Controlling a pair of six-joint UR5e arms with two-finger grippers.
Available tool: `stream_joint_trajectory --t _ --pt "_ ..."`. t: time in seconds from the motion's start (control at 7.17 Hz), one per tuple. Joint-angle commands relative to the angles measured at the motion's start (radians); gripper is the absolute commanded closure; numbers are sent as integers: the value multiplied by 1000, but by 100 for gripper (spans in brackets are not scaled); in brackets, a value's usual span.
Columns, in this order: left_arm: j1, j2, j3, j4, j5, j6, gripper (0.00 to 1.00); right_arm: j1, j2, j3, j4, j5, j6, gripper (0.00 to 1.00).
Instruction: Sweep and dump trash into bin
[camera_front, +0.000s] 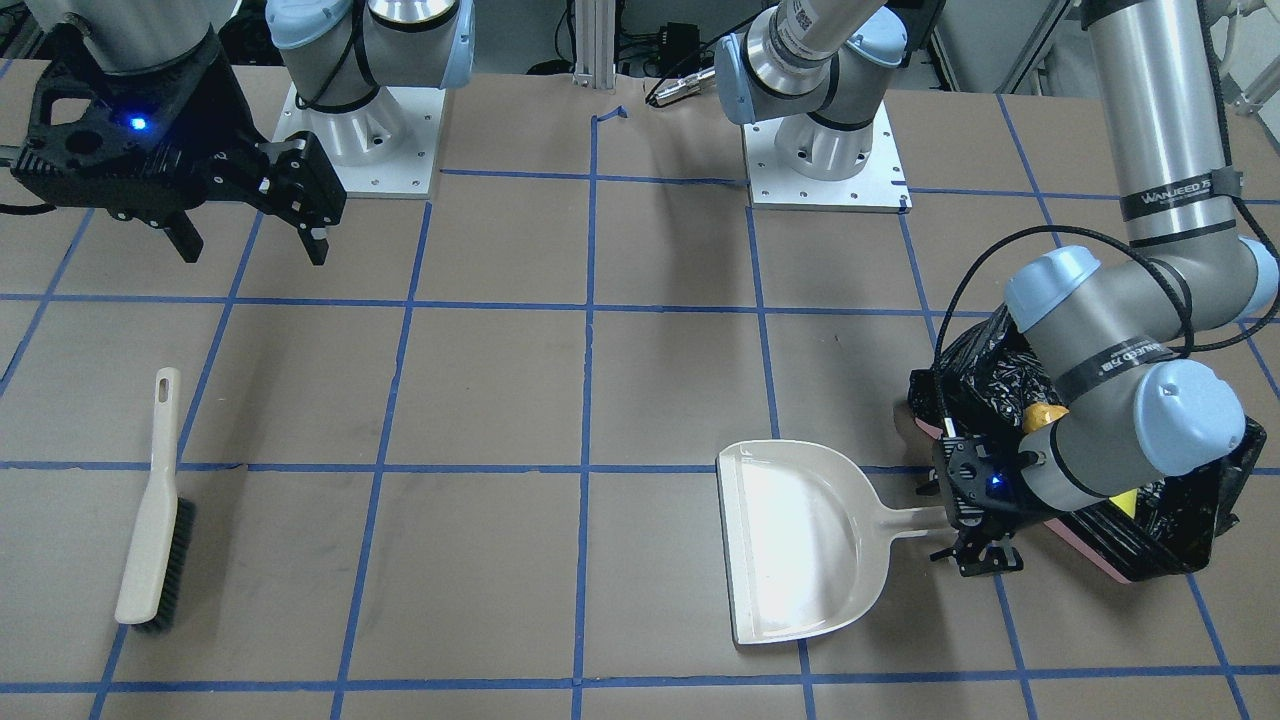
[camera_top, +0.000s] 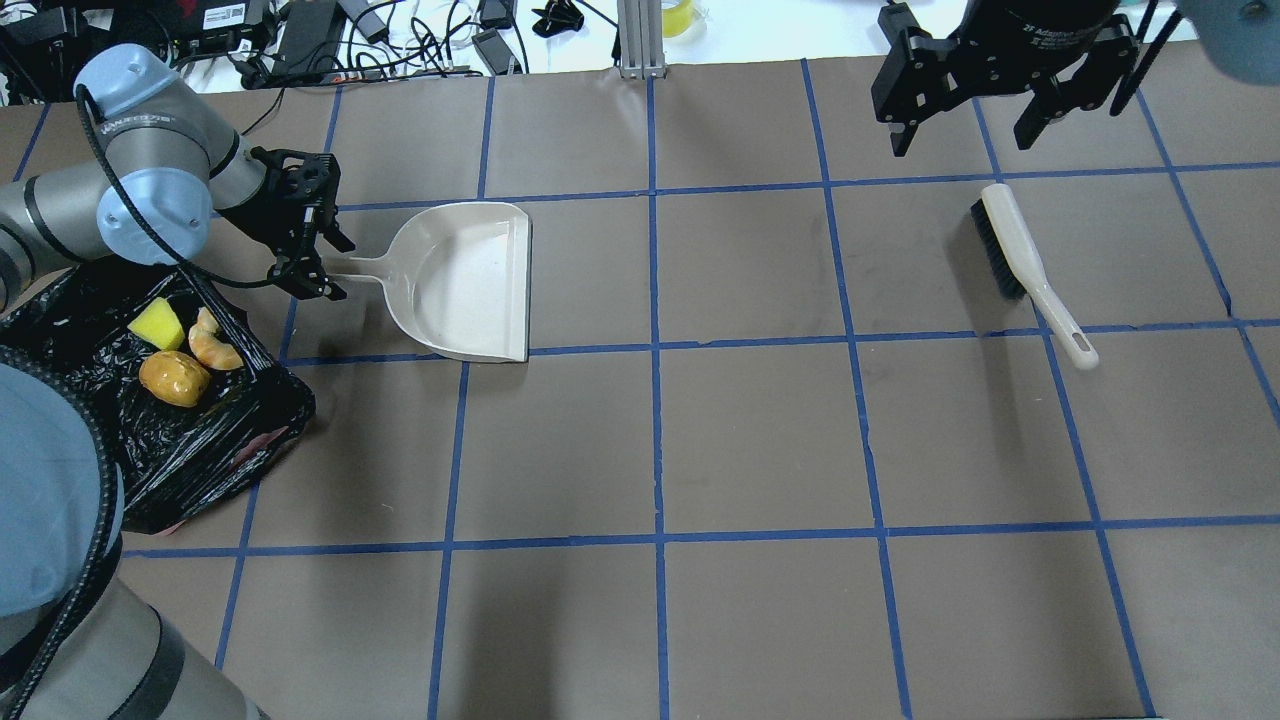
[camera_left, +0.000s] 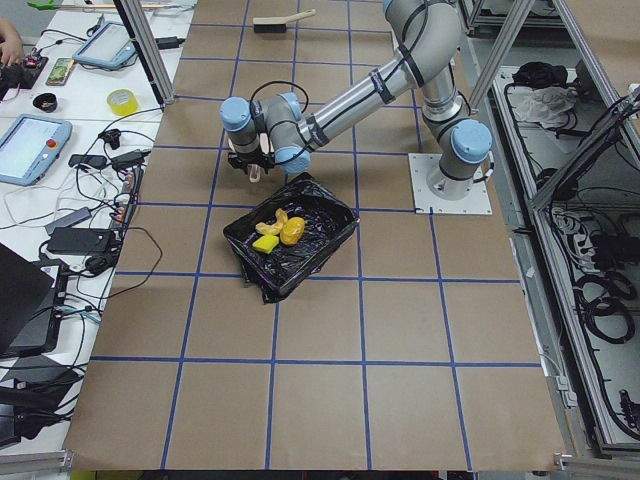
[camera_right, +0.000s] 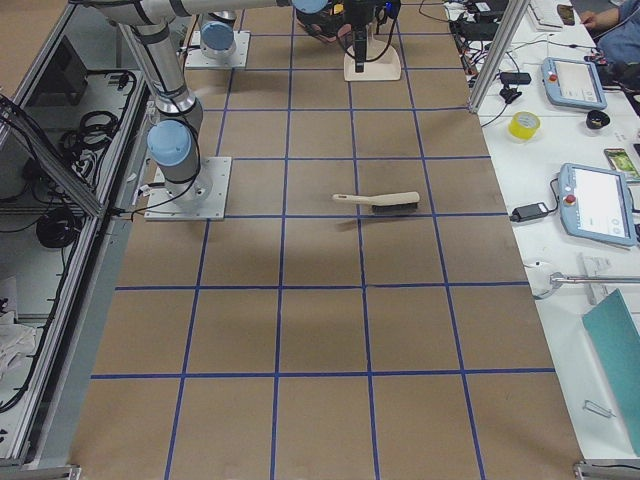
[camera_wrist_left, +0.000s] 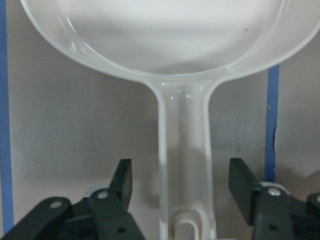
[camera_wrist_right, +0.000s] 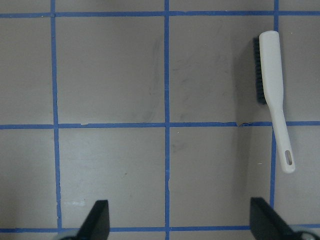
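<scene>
I see the bin (camera_top: 200, 450) at the bench's (camera_top: 760, 440) nine o'clock, the dustpan (camera_top: 470, 280) at its eleven o'clock. Left tool (camera_top: 335, 270) straddles the handle (camera_wrist_left: 182, 150), fingers apart, not touching. Right tool (camera_top: 960, 140) hangs spread at one o'clock, near the brush (camera_top: 1010, 250). Trash (camera_top: 175, 378) lies in the bin.

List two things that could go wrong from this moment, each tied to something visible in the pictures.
1. The left gripper is open, with its fingers on either side of the handle of the dustpan. A sideways pull-away could catch the handle and drag the dustpan.
2. The left arm sits close by the bin, where the trash lies. As it moves off, it might snag the crinkled black bag and shift the bin.
</scene>
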Motion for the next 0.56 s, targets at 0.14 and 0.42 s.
stream_joint_trajectory --t 0.14,0.42 --pt "-72 104 3 -45 14 -183 0 0 0 0 0 -1 0 0" --pt "-104 191 -3 -69 5 -408 0 0 0 0 0 -1 -2 0"
